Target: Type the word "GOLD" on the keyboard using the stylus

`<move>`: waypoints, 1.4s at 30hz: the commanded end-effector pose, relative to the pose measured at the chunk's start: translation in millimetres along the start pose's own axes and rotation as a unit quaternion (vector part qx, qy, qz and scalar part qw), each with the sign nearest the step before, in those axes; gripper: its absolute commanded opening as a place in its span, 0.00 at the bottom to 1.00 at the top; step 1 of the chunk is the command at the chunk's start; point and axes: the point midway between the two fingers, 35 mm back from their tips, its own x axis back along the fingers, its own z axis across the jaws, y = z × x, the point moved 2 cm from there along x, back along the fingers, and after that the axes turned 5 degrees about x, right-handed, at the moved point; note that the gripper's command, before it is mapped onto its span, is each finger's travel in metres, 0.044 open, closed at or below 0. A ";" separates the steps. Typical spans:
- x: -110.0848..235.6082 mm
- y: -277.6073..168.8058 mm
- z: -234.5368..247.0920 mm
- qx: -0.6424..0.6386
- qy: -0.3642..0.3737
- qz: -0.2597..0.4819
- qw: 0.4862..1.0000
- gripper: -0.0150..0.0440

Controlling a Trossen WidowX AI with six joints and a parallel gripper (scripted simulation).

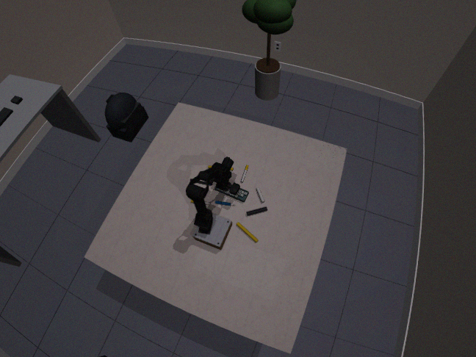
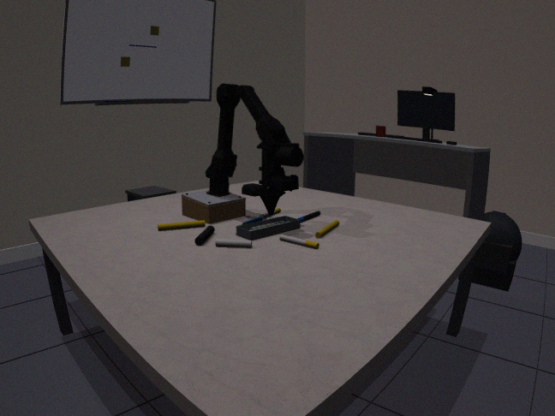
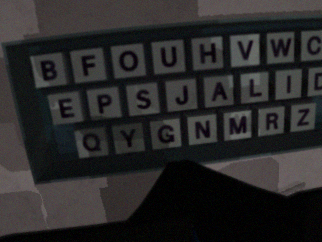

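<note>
The dark keyboard (image 1: pixel 241 193) (image 2: pixel 268 227) (image 3: pixel 45 150) lies in the middle of the table, with white keys in three rows. In the wrist view I read G (image 3: pixel 166 133), O (image 3: pixel 129 61) and L (image 3: pixel 255 89); D is cut by the right edge. My gripper (image 2: pixel 270 209) (image 1: pixel 229 187) (image 3: pixel 178 171) points straight down over the keyboard's near-base edge, below the G key in the wrist view. Its fingers are shut and I see no stylus between them. A blue pen (image 1: pixel 222 203) (image 2: pixel 253 219) lies on the table between the keyboard and the arm's base.
Around the keyboard lie loose pens: a yellow one (image 2: pixel 181 225) (image 1: pixel 247 231), a black one (image 2: pixel 204 234) (image 1: pixel 256 211), a white one (image 2: pixel 233 244) (image 1: pixel 260 195), a white one with a yellow tip (image 2: pixel 299 242) (image 1: pixel 244 173), another yellow (image 2: pixel 327 228) and another blue (image 2: pixel 309 216). The arm's base block (image 2: pixel 213 208) stands beside them.
</note>
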 end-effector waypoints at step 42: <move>26.7 -35.0 -43.6 0.521 0.150 -0.012 0.840 0.51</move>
